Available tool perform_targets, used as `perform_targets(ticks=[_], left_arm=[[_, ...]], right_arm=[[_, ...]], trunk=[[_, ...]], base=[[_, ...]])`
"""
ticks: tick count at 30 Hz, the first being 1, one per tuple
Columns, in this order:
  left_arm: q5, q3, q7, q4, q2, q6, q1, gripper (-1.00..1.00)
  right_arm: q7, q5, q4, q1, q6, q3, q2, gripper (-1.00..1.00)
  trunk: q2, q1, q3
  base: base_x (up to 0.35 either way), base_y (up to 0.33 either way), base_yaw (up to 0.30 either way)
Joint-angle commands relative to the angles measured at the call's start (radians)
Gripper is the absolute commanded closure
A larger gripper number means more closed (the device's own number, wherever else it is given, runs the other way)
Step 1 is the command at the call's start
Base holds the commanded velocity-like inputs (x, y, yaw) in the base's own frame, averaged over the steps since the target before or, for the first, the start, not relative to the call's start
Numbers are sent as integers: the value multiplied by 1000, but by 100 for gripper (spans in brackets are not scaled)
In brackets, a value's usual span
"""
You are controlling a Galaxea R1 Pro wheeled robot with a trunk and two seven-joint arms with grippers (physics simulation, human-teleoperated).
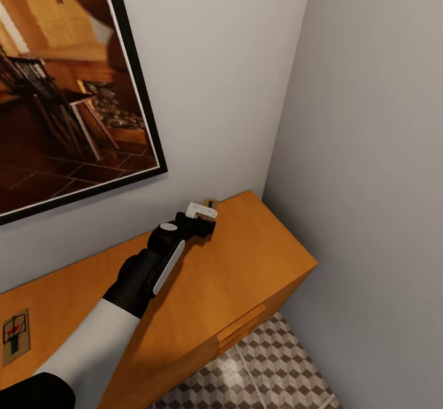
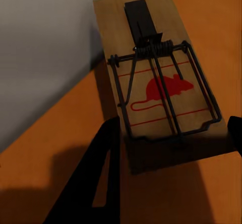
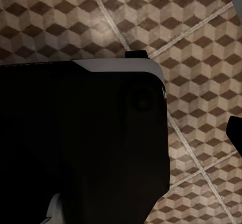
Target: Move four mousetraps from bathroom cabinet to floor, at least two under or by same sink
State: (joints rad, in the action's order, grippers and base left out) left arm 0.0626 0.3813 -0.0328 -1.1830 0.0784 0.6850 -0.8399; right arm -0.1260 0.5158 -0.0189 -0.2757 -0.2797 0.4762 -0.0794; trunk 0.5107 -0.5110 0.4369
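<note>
A mousetrap (image 2: 156, 90), a small wooden board with a dark wire spring and a red mouse print, is held up above the orange-brown cabinet (image 1: 246, 261) near the grey wall. My left gripper (image 2: 173, 133) is closed on the sides of the trap's near end. From the head view the same mousetrap (image 1: 211, 202) peeks out just beyond the left gripper (image 1: 206, 215). Another mousetrap (image 1: 15, 335) lies at the cabinet top's far left. My right gripper (image 3: 174, 133) hangs open over the bathroom floor (image 3: 201, 32), beside the robot's dark body. The bathroom sink is out of view.
A large framed picture (image 1: 67, 89) hangs on the wall above the cabinet. A grey side wall (image 1: 369, 181) closes the corner at the cabinet's right end. Slim drawer handles (image 1: 243, 326) show on the front, with cube-patterned floor tiles (image 1: 277, 366) below.
</note>
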Motion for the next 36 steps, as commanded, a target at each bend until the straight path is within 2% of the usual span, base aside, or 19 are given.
perform_targets(ticks=[1, 11, 36], left_arm=[[5, 1, -2, -2, 0, 5, -1, 100], [6, 1, -2, 5, -1, 5, 0, 100], [6, 1, -2, 27, -2, 4, 15, 100]], right_arm=[[-3, 7, 0, 0, -3, 9, 0, -100], [-3, 7, 0, 0, -3, 9, 0, -100], [-3, 8, 0, 0, -3, 9, 0, -100]], trunk=[[1, 0, 1], [1, 0, 1], [1, 0, 1]], base=[[0, 0, 0], [-70, 0, 0], [-331, 0, 0]])
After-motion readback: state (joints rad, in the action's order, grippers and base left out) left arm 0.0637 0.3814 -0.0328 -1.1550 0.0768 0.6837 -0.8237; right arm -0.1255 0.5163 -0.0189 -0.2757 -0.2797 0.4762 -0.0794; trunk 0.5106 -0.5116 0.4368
